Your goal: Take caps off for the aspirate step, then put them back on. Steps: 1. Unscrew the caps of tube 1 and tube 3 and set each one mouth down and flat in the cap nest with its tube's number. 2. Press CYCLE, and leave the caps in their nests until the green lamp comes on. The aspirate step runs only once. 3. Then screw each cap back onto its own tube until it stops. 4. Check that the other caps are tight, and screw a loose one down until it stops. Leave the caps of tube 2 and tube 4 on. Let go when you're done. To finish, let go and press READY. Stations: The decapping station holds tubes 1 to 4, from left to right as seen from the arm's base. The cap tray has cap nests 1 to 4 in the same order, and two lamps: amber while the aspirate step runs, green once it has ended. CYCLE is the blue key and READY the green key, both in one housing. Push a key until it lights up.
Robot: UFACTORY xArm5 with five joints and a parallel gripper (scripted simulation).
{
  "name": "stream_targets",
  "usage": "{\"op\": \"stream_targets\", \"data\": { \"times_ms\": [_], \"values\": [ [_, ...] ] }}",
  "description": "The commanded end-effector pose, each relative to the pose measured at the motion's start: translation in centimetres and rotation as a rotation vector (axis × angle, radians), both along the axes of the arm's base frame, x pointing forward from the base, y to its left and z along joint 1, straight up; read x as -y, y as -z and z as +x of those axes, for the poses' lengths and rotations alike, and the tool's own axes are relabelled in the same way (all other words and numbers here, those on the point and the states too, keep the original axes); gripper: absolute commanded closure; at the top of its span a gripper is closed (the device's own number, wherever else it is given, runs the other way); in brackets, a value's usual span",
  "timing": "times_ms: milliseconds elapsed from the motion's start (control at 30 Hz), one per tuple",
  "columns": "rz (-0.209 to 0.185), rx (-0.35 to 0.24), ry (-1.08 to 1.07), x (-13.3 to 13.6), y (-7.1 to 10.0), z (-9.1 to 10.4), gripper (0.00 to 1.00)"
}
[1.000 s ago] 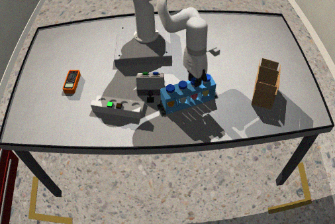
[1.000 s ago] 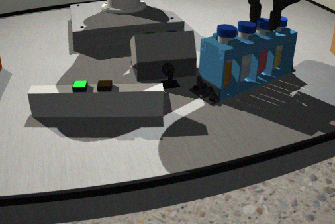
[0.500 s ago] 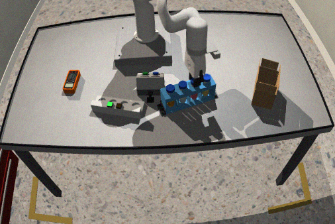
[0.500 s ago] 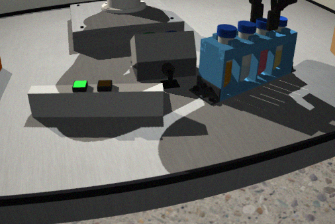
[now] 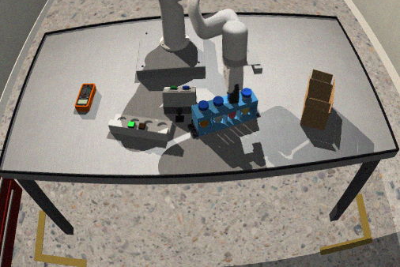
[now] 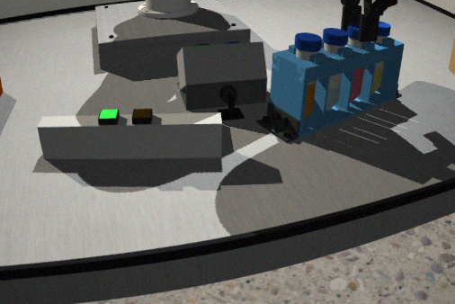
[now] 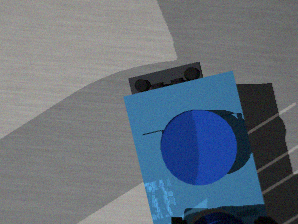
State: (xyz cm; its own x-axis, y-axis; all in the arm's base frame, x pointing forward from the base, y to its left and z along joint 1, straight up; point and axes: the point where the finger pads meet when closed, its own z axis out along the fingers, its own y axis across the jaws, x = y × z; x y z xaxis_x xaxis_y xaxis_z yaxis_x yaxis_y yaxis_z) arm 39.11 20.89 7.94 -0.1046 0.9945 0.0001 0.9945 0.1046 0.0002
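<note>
The blue tube rack holds four tubes, all with blue caps on. My gripper stands upright over the rack and is shut on the cap of the tube second from the right in the top view; in the exterior view the gripper has its fingers on both sides of that cap. The wrist view shows the neighbouring end tube's cap and a sliver of the gripped cap at the bottom edge. On the cap tray the green lamp is lit, the amber lamp is dark, and the nests are empty.
The grey key housing with the green key and the blue key stands between the tray and the arm's base. An orange multimeter lies at the left. A cardboard box stands at the right.
</note>
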Motion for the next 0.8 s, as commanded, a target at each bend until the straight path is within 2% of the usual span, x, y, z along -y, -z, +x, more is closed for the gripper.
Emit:
{"op": "stream_targets", "data": {
  "times_ms": [0,333,667,767],
  "values": [
    [0.002,0.004,0.018,-0.1,-0.2,0.1,0.54],
    [0.002,0.004,0.018,-0.1,-0.2,0.1,0.54],
    [0.002,0.004,0.018,-0.1,-3.2,0.1,0.54],
    [0.002,0.004,0.018,-0.1,-3.5,0.1,0.54]
  ]
}}
